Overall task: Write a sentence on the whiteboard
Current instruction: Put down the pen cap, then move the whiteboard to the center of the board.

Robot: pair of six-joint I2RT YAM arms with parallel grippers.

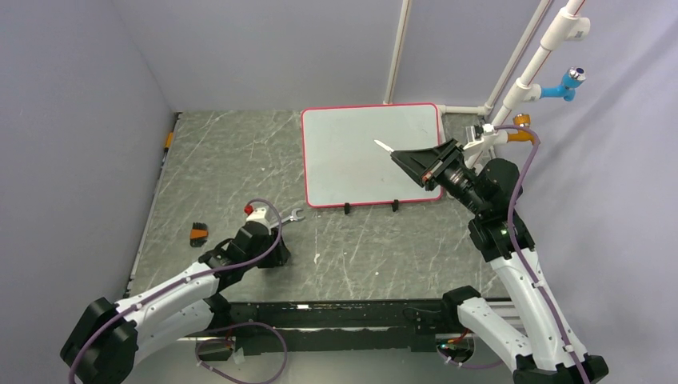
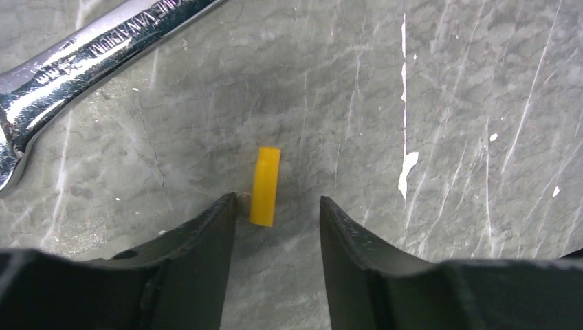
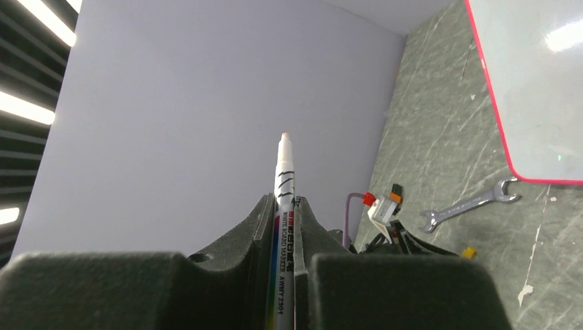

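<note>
The whiteboard stands tilted at the back middle of the table, with a red-pink rim and two black clip feet at its near edge. Its surface looks blank; no orange sentence shows on it. It also shows in the right wrist view. My right gripper is shut on a white whiteboard marker and holds it above the board's right half, tip bare and pointing left. My left gripper is open, low over the table, with a small yellow cap just ahead of its fingertips.
A steel wrench lies next to the left gripper, near the board's front left corner. A small orange-and-black object lies at the left. White pipes with a blue fitting stand at the back right. Purple walls enclose the table.
</note>
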